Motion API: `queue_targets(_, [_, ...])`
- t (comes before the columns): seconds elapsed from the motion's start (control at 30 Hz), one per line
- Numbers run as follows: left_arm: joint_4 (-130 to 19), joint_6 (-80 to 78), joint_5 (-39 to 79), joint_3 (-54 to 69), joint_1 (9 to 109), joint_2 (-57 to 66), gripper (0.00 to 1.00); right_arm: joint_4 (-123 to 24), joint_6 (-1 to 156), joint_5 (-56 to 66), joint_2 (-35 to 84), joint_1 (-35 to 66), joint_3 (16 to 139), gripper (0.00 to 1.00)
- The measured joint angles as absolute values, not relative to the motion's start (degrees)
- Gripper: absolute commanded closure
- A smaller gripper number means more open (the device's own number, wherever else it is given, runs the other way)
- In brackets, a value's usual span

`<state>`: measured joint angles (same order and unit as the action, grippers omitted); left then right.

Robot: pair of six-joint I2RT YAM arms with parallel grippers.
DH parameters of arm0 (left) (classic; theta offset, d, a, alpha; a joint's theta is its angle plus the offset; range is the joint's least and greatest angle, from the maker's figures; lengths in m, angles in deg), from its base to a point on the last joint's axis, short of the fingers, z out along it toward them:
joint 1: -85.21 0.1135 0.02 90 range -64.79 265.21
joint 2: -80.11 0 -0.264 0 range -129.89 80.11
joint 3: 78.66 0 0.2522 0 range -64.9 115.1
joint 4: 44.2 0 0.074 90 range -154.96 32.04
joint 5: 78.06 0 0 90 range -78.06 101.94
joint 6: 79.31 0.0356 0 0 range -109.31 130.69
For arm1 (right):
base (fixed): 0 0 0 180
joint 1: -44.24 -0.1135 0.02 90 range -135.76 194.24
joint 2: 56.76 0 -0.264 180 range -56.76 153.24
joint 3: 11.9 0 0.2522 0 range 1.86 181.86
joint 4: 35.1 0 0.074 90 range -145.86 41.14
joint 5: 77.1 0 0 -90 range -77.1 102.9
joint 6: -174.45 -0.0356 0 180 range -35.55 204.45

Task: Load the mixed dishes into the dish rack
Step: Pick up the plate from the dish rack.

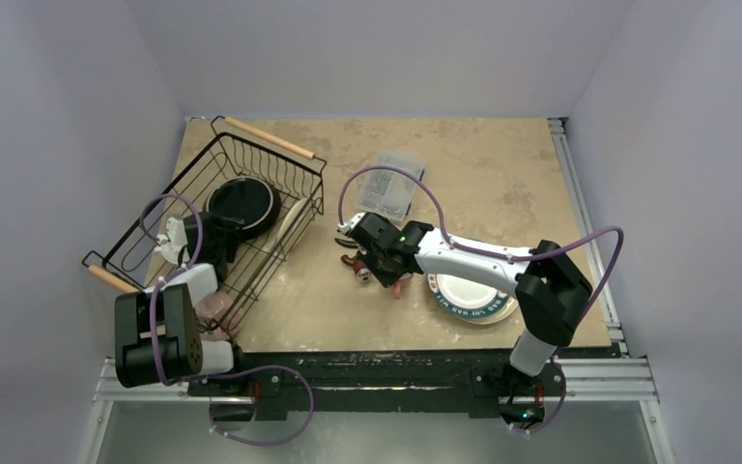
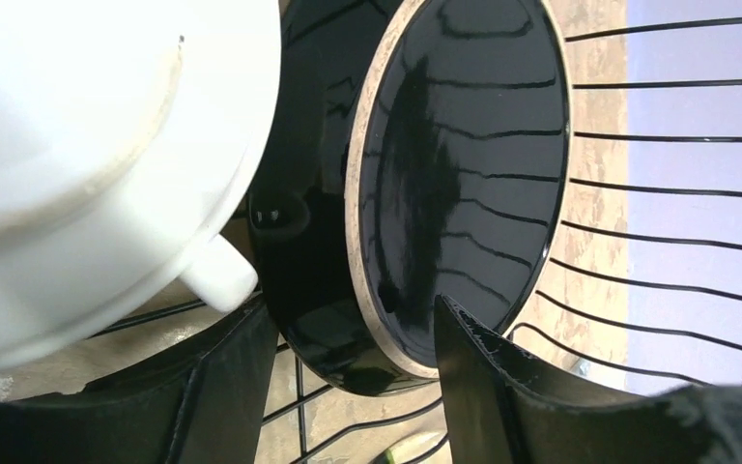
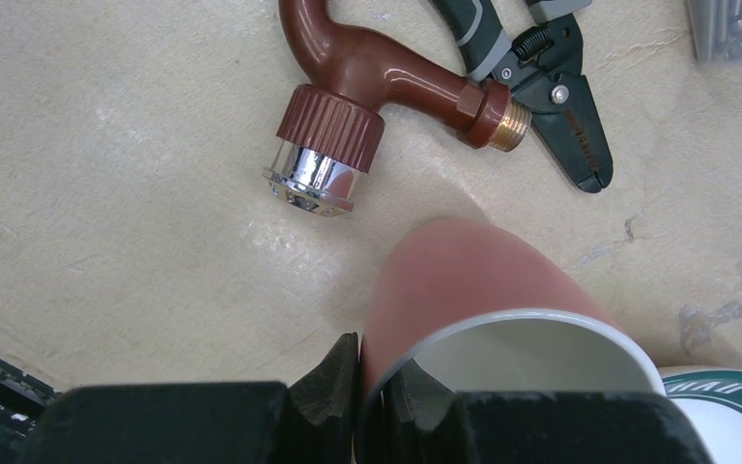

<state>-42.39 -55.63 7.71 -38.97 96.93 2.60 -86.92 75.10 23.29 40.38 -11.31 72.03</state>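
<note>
Jaws of right gripper (image 3: 372,377) pinch pink mug (image 3: 464,271) by its wall for lifting; left gripper (image 2: 351,319) jaws gape, black plate (image 2: 464,174) slotted upright in dish rack (image 2: 657,138) just ahead.

Left arm (image 1: 179,329), just this side of the dish rack (image 1: 269,137): chunky black blocks, a white link, a purple left cable (image 1: 157,329) in loops. Right arm (image 1: 464,256), well right of the rack: white tapered link, black elbow block, red light (image 1: 403,235), a long purple right cable (image 1: 391,170). My left fingers (image 2: 222,387) and right fingers (image 3: 333,379) are matte black wedges.
</note>
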Motion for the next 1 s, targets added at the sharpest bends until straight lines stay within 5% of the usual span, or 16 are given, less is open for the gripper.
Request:
queue_targets(0.47, [-42.3, -55.6, 5.4, -40.1, 97.1, 15.0, 0.47, -86.5, 75.1, 22.3, 40.4, -11.3, 72.0, 0.90])
queue_targets(1.0, [-53.0, -56.4, 2.9, -32.8, 97.2, 13.4, 0.69, -86.4, 75.5, 21.8, 40.4, -11.3, 72.0, 0.90])
